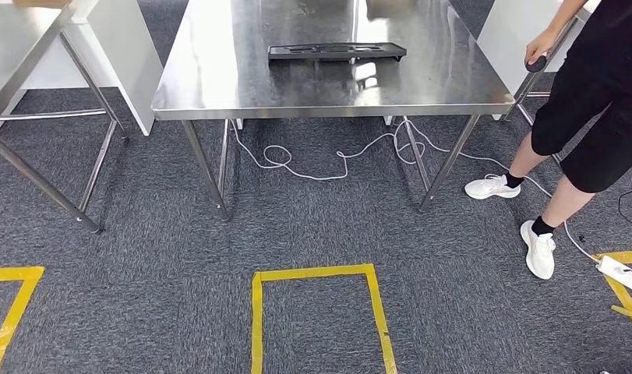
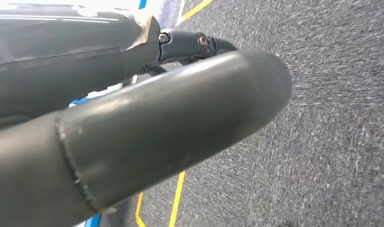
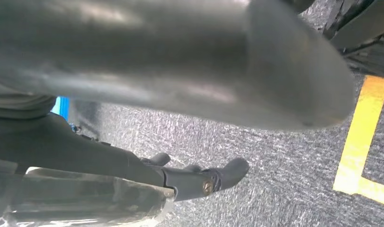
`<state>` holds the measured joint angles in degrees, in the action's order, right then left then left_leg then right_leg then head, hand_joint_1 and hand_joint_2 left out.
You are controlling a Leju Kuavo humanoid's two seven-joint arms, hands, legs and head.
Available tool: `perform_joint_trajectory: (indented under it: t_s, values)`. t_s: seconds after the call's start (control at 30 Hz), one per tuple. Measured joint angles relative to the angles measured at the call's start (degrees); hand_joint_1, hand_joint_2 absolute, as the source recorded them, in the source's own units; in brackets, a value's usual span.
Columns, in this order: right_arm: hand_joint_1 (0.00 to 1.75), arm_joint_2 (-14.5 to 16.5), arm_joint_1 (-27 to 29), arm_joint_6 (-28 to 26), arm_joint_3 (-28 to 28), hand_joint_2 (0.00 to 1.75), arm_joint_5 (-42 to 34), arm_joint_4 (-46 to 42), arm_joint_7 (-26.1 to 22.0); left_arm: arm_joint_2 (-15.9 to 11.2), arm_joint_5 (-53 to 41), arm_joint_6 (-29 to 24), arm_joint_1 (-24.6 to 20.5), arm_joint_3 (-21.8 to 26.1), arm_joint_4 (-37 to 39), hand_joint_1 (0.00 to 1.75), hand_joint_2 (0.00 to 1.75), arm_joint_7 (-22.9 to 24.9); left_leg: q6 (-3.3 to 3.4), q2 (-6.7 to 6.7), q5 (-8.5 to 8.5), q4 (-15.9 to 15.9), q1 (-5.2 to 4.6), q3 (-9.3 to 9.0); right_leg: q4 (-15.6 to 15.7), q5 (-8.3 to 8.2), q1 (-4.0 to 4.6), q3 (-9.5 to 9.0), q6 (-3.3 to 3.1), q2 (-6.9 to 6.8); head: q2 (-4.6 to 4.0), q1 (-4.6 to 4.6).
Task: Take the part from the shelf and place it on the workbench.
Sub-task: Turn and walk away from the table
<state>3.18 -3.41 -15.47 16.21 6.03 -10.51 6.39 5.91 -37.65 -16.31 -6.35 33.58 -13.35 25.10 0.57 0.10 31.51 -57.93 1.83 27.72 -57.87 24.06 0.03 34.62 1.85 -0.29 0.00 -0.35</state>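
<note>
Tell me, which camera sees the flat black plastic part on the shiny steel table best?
The head view: the flat black plastic part lies whole on the shiny steel table. Both wrist views look at grey carpet and yellow tape, past the left hand and the right hand.

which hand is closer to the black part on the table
Cannot tell left from right: the left hand and right hand both hang over the carpet, well apart from the black part lying on the steel table.
</note>
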Motion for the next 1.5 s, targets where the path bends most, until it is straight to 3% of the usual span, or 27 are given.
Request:
perform_joint_trajectory:
  t_s: [0.07, 0.1, 0.17, 0.2, 0.23, 0.27, 0.33, 0.4, 0.47, 0.53, 0.6, 0.67, 0.7, 0.77, 0.8, 0.87, 0.93, 1.0, 1.03, 1.1, 1.17, 1.23, 1.27, 1.3, 1.37, 1.43, 1.5]
  values:
    - [0.0, -0.04, 0.11, 0.04, -0.06, 0.0, -0.08, 0.04, -0.13, 0.13, -0.06, 0.01, -0.04, -0.01, 0.01, 0.0, 0.0, 0.01, 1.28, 0.3, -0.93, 0.3, -0.01, 0.68, -1.93, 1.25, -0.01, 1.26, 0.4, 0.1, 0.0, 0.22]
    - [0.0, -0.05, 0.19, 0.08, -0.1, 0.0, -0.07, 0.08, -0.19, 0.19, -0.08, 0.01, -0.06, -0.01, 0.02, 0.0, 0.0, 0.02, 1.75, 0.51, -1.43, 0.38, -0.01, 1.13, -4.77, 3.0, -0.14, 2.56, 0.28, 0.15, 0.0, 0.33]
    - [0.0, -0.01, 0.27, 0.2, -0.14, 0.0, 0.08, 0.11, -0.26, 0.21, -0.09, 0.0, -0.05, -0.01, 0.02, 0.0, 0.0, 0.02, 2.17, 1.04, -2.27, 0.32, -0.15, 2.16, -12.59, 7.09, -0.47, 5.5, 0.17, 0.22, 0.0, 0.56]
    - [0.0, 0.0, 0.28, 0.32, -0.15, 0.0, 0.26, 0.13, -0.26, 0.21, -0.1, -0.01, -0.02, -0.01, 0.02, 0.0, 0.0, 0.02, 2.15, 1.36, -2.65, 0.29, -0.22, 2.66, -15.46, 8.33, -0.61, 6.26, 0.43, 0.23, 0.0, 0.57]
    - [0.0, 0.01, 0.28, 0.45, -0.15, 0.0, 0.47, 0.14, -0.27, 0.22, -0.1, -0.02, 0.02, -0.01, 0.02, 0.0, 0.0, 0.02, 2.05, 1.73, -2.98, 0.27, -0.24, 3.04, -16.18, 8.65, -0.75, 5.85, 0.87, 0.23, 0.0, 0.59]
    - [0.0, 0.01, 0.29, 0.57, -0.15, 0.0, 0.72, 0.15, -0.27, 0.23, -0.1, -0.02, 0.05, -0.01, 0.02, 0.0, 0.0, 0.02, 1.9, 2.12, -3.24, 0.26, -0.21, 3.32, -14.43, 8.14, -0.95, 4.16, 1.41, 0.15, 0.0, 0.6]
    - [0.0, 0.07, 0.2, 0.72, -0.15, 0.0, 1.09, 0.15, -0.27, 0.25, -0.14, -0.02, 0.05, -0.01, 0.01, 0.0, 0.0, 0.02, 1.41, 2.99, -3.63, 0.24, -0.15, 3.53, -5.77, 6.22, -1.28, -1.65, 2.24, -0.92, 0.0, 0.68]
    - [0.0, 0.25, -0.02, 0.78, -0.15, 0.0, 1.27, 0.15, -0.27, 0.24, -0.2, -0.02, -0.06, -0.01, 0.0, 0.0, 0.0, 0.01, 0.7, 3.85, -3.85, 0.21, -0.32, 3.54, 0.76, 5.07, -0.99, -5.34, 1.73, -1.87, 0.0, 0.61]
    - [0.0, 0.38, -0.01, 0.83, -0.15, 0.0, 1.34, 0.15, -0.27, 0.24, -0.27, -0.02, -0.28, -0.02, -0.01, 0.0, 0.0, 0.0, -0.06, 4.56, -4.05, 0.32, -0.35, 3.45, 1.66, 4.8, -0.41, -5.39, 0.48, -1.44, 0.0, 0.51]
    - [0.0, 0.43, 0.16, 0.9, -0.15, 0.0, 1.46, 0.18, -0.27, 0.26, -0.32, -0.03, -0.45, -0.03, -0.01, 0.0, 0.0, -0.01, -0.8, 4.32, -3.73, -0.06, -0.02, 3.61, 1.9, 4.22, -0.82, -5.23, -0.69, -0.61, 0.0, 0.5]
    - [0.0, 0.55, 0.19, 1.01, -0.13, 0.0, 1.73, 0.21, -0.25, 0.26, -0.34, -0.06, -0.39, -0.04, 0.01, 0.0, 0.0, -0.01, -1.16, 2.36, -0.75, -3.63, 0.21, 5.13, 2.16, 3.41, -1.28, -5.14, -1.88, 0.15, 0.0, 0.38]
    - [0.0, 0.76, 0.16, 1.05, -0.06, 0.0, 2.04, 0.22, -0.14, 0.19, -0.34, -0.13, -0.17, -0.05, 0.02, 0.0, 0.0, -0.01, -1.13, 0.49, 3.77, -10.76, 0.21, 7.95, 2.07, 2.91, -0.98, -4.66, -2.56, 1.03, 0.0, 0.27]
    - [0.0, 0.86, 0.17, 1.06, -0.02, 0.0, 2.16, 0.25, -0.07, 0.14, -0.34, -0.16, 0.0, -0.05, 0.02, 0.0, 0.0, -0.01, -1.15, 0.11, 5.1, -13.73, 0.2, 9.03, 2.03, 2.75, -0.8, -4.44, -2.71, 1.57, 0.0, 0.28]
    - [0.0, 0.95, 0.24, 1.07, 0.05, 0.0, 2.23, 0.35, 0.09, 0.08, -0.34, -0.18, 0.28, -0.04, 0.04, 0.0, 0.0, 0.02, -1.11, -0.09, 4.15, -13.99, 0.21, 8.57, 1.8, 2.56, -0.6, -4.16, -2.73, 2.85, 0.0, 0.27]
    - [0.0, 0.97, 0.27, 1.07, 0.07, 0.0, 2.26, 0.4, 0.14, 0.07, -0.34, -0.19, 0.36, -0.04, 0.05, 0.0, 0.0, 0.04, -1.02, -0.33, 2.37, -11.34, 0.24, 7.07, 1.58, 2.51, -0.57, -4.04, -2.7, 3.52, 0.0, 0.27]
    - [0.0, 1.05, 0.17, 1.1, 0.08, 0.0, 2.34, 0.43, 0.29, 0.01, -0.34, -0.19, 0.37, -0.05, 0.06, 0.0, 0.0, 0.04, -0.67, -2.28, -0.72, -4.49, 0.34, 3.6, 0.84, 2.51, -0.36, -3.52, -2.46, 4.71, 0.0, 0.27]
    - [0.0, 1.2, -0.01, 1.16, 0.1, 0.0, 2.52, 0.43, 0.45, -0.04, -0.34, -0.22, 0.36, -0.05, 0.06, 0.0, 0.0, -0.1, -0.32, -3.66, -1.52, -1.17, 0.21, 2.2, 0.24, 2.36, -0.17, -2.63, -1.82, 5.75, 0.0, 0.31]
    - [0.0, 1.31, 0.06, 1.2, 0.11, 0.0, 2.69, 0.45, 0.53, -0.03, -0.33, -0.3, 0.32, -0.05, 0.06, 0.0, 0.0, -0.17, 0.24, -2.79, -1.69, -0.89, -0.18, 2.33, 0.29, 1.91, -0.25, -1.78, -0.89, 6.83, 0.0, 0.31]
    - [0.0, 1.3, 0.18, 1.22, 0.11, 0.0, 2.75, 0.47, 0.54, 0.03, -0.32, -0.33, 0.26, -0.05, 0.06, 0.0, 0.0, -0.14, 0.67, -2.1, -2.01, -0.66, -0.24, 2.34, 0.01, 1.92, -0.29, -1.37, -0.59, 6.49, 0.0, 0.27]
    - [0.0, 1.25, 0.25, 1.25, 0.13, 0.0, 2.78, 0.52, 0.54, 0.13, -0.32, -0.35, 0.23, -0.04, 0.06, 0.0, 0.0, -0.09, 1.51, -0.64, -2.6, -0.21, -0.07, 2.55, -3.21, 3.6, -0.24, 0.59, -0.54, 3.95, 0.0, 0.64]
    - [0.0, 1.22, 0.2, 1.34, 0.13, 0.0, 2.74, 0.54, 0.48, 0.15, -0.32, 0.0, 0.44, -0.03, 0.06, 0.0, 0.0, -0.09, 1.86, 1.03, -2.8, -0.13, -0.05, 2.94, -10.62, 7.13, -0.49, 4.2, -0.73, 1.39, 0.0, 1.15]
    - [0.0, 1.19, 0.27, 1.43, 0.11, 0.0, 2.67, 0.54, 0.36, 0.19, -0.32, 0.61, 0.68, -0.03, 0.07, 0.0, 0.0, -0.09, 1.84, 2.78, -2.86, -0.14, -0.09, 3.22, -16.21, 9.17, -0.92, 6.53, -0.2, 0.9, 0.0, 1.34]
    - [0.0, 1.14, 0.38, 1.46, 0.11, 0.0, 2.64, 0.54, 0.3, 0.24, -0.32, 0.87, 0.74, -0.03, 0.08, 0.0, 0.0, -0.09, 1.79, 3.57, -2.89, -0.14, -0.07, 3.28, -15.83, 8.88, -1.11, 5.89, 0.33, 0.72, 0.0, 1.38]
    - [0.0, 1.08, 0.48, 1.49, 0.11, 0.0, 2.62, 0.55, 0.26, 0.31, -0.32, 1.02, 0.75, -0.03, 0.08, 0.0, 0.0, -0.09, 1.69, 4.27, -2.91, -0.14, -0.02, 3.26, -13.04, 7.86, -1.3, 3.98, 0.91, 0.32, 0.0, 1.38]
    - [0.0, 0.96, 0.51, 1.55, 0.11, 0.0, 2.6, 0.55, 0.18, 0.45, -0.33, 1.19, 0.69, -0.03, 0.08, 0.0, 0.0, -0.09, 1.23, 5.51, -2.9, -0.16, -0.07, 3.0, -4.33, 5.34, -1.52, -1.31, 1.6, -1.98, 0.0, 1.42]
    - [0.0, 0.92, 0.34, 1.57, 0.11, 0.0, 2.64, 0.55, 0.05, 0.49, -0.43, 1.39, 0.6, -0.03, 0.08, 0.0, 0.0, -0.1, 0.37, 6.5, -2.71, -0.16, -0.28, 2.63, 0.33, 4.16, -1.11, -3.86, 1.23, -3.66, 0.0, 1.36]
    - [0.0, 0.88, 0.41, 1.56, 0.11, 0.0, 2.76, 0.56, -0.21, 0.48, -0.61, 1.64, 0.45, -0.04, 0.07, 0.0, 0.0, -0.11, -0.48, 7.41, -2.53, 0.01, -0.26, 2.16, 0.54, 4.05, -0.57, -3.61, 0.41, -2.97, 0.0, 1.2]
